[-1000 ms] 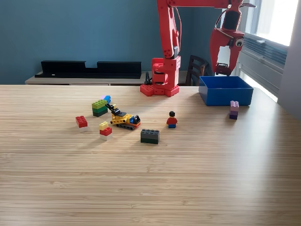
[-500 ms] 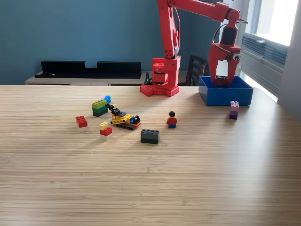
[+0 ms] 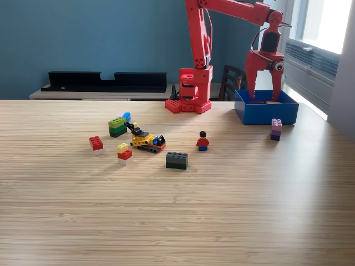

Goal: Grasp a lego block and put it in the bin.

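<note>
My red gripper hangs open with its fingertips inside the blue bin at the exterior view's back right, its two fingers spread wide with nothing between them. A small pale piece shows just inside the bin under the right finger. A pink-and-purple lego block stands on the table in front of the bin. Further left lie a dark green-and-black block, a red block, a yellow-red-white stack and a green stack.
A yellow toy vehicle and a small minifigure stand mid-table. The arm's red base sits at the table's back edge. A long black tray lies on a shelf behind, and a dark chair stands beside the base.
The gripper came down from above the bin into it. Its fingers, only partly open before, have now spread apart. A small pale piece now shows in the bin.
</note>
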Robot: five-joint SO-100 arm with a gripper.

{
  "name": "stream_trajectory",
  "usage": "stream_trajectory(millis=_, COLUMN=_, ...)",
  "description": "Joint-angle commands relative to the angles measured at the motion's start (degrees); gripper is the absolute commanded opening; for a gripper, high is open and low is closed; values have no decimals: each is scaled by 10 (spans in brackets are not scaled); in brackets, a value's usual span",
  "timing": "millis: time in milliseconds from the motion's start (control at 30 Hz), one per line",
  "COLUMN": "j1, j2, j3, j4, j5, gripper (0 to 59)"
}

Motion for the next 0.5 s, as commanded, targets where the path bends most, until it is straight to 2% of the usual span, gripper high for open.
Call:
stream_trajectory(millis=33, j1=16, j2=41, j3=-118, j4=40, j5=-5, gripper=144)
stream_trajectory(millis=167, j1=82, j2=44, j3=-210, j4=74, j5=5, gripper=3)
stream_trajectory(millis=333, j1=201, j2=49, j3=-274, j4=84, j5=26, gripper=0)
stream_trajectory(millis=500, j1=343, j2=49, j3=-248, j4=83, j5=33, gripper=0)
